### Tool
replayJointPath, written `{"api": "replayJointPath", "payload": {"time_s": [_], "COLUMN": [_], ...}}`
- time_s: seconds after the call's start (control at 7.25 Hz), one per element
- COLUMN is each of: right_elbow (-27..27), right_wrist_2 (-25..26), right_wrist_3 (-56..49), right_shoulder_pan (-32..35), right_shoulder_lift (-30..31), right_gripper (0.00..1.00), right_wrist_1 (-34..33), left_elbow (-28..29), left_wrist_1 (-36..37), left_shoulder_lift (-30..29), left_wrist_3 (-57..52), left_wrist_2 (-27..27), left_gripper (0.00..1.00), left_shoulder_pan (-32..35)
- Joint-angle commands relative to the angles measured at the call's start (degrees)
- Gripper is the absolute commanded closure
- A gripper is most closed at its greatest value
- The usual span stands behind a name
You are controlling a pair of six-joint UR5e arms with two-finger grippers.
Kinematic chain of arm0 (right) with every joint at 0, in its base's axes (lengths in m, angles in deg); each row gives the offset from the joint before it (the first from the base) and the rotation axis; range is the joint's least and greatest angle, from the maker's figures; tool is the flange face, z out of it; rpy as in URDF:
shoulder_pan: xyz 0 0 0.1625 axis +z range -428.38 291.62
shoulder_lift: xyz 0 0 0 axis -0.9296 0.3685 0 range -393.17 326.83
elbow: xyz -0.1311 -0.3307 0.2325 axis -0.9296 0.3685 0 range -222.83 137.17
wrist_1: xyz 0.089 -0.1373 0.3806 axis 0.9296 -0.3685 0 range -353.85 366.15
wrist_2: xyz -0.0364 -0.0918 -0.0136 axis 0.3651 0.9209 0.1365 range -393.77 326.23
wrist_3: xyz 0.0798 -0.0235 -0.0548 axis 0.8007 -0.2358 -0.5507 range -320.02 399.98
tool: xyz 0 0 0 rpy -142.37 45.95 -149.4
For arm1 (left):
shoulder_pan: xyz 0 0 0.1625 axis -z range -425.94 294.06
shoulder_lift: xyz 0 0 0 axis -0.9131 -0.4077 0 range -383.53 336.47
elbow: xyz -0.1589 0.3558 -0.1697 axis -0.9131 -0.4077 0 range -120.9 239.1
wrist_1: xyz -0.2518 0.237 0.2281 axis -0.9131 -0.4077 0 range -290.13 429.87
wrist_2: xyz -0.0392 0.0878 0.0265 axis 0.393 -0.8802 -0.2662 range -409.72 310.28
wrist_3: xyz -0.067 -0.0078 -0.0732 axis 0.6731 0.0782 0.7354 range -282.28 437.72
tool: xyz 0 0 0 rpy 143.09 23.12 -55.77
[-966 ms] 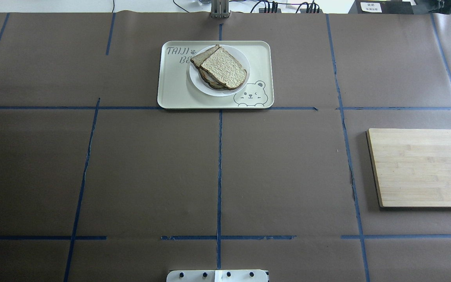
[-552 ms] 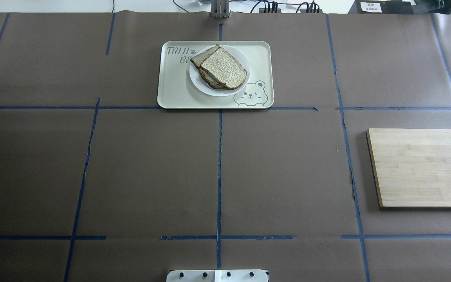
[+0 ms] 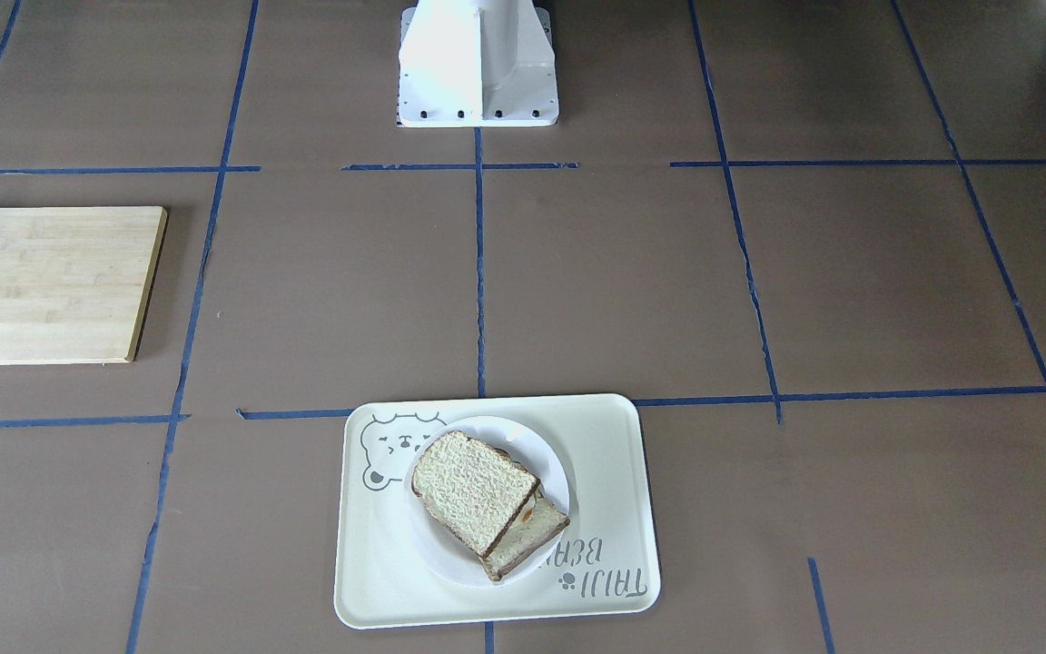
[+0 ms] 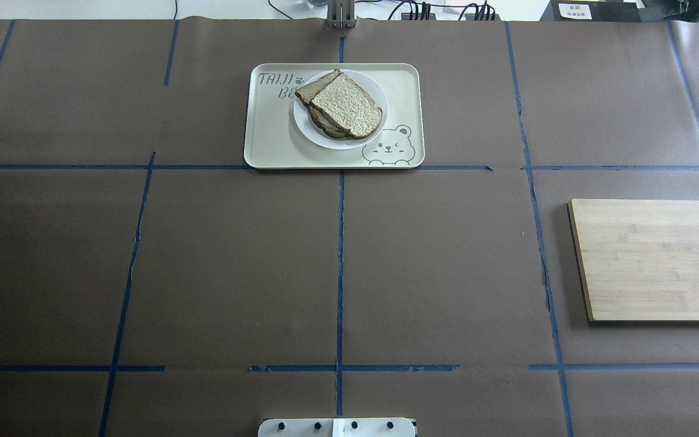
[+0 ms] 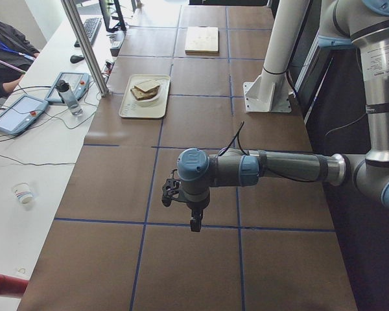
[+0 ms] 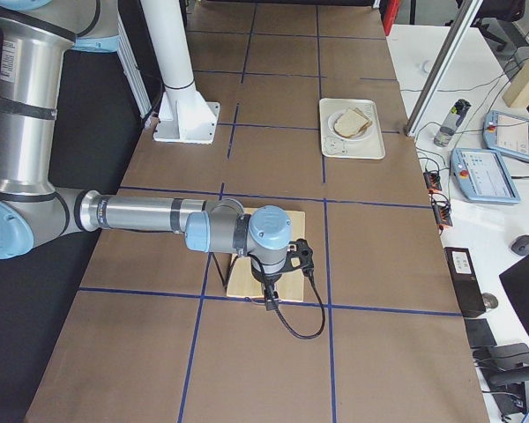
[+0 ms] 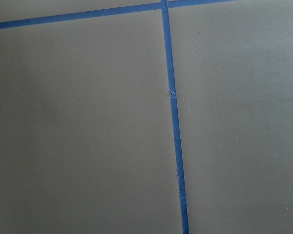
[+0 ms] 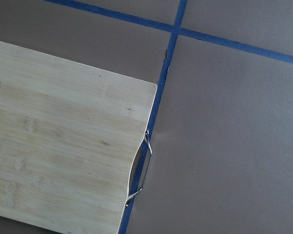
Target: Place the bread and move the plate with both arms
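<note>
1. Plain pale bread slice [image 4: 346, 104] lay on the small round white plate [image 4: 325, 141], inside the cream rectangular tray [image 4: 270, 133] printed "TAIJI BEAR".
2. Left end effector [image 5: 193, 219] and right end effector [image 6: 269, 298] hung well apart from that tray, on opposite sides, neither clearly nearer.
3. Spread or pressed together? Couldn't tell.

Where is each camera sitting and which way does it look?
Front-facing: across the table, facing the robot, steeply down; only its white base shows.
Overhead: behind the robot, looking forward and down; only the base's edge shows.
Left side: table's end, looking along it; left arm near.
Right side: opposite end; right arm near.
Left wrist: down at blue tape; nothing of the robot shows.
Right wrist: down at the board's corner; nothing of the robot.
Shared: front-facing and overhead both show bread on the plate on the tray.
</note>
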Motion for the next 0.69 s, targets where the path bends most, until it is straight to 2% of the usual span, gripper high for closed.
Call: {"api": "replayJointPath", "payload": {"time_s": [0.0,0.55], "right_elbow": [0.01,0.1], "right_wrist_2": [0.0,-0.09], "right_wrist_3": [0.15,0.15], "right_shoulder_pan": [0.0,-0.88], "right_shoulder_lift": [0.03,0.03], "right_gripper": [0.0,0.0], "right_wrist_1": [0.07,0.07], "left_elbow": [-0.45,-1.51], "left_wrist_1": [-0.05,-0.05], "left_shoulder_lift": [-0.05,0.22], "left_wrist_3": [-0.34,-0.34], "left_wrist_2": [-0.07,0.01], "left_gripper": [0.0,0.0], "left_shoulder_pan": [-0.01,-0.1]}}
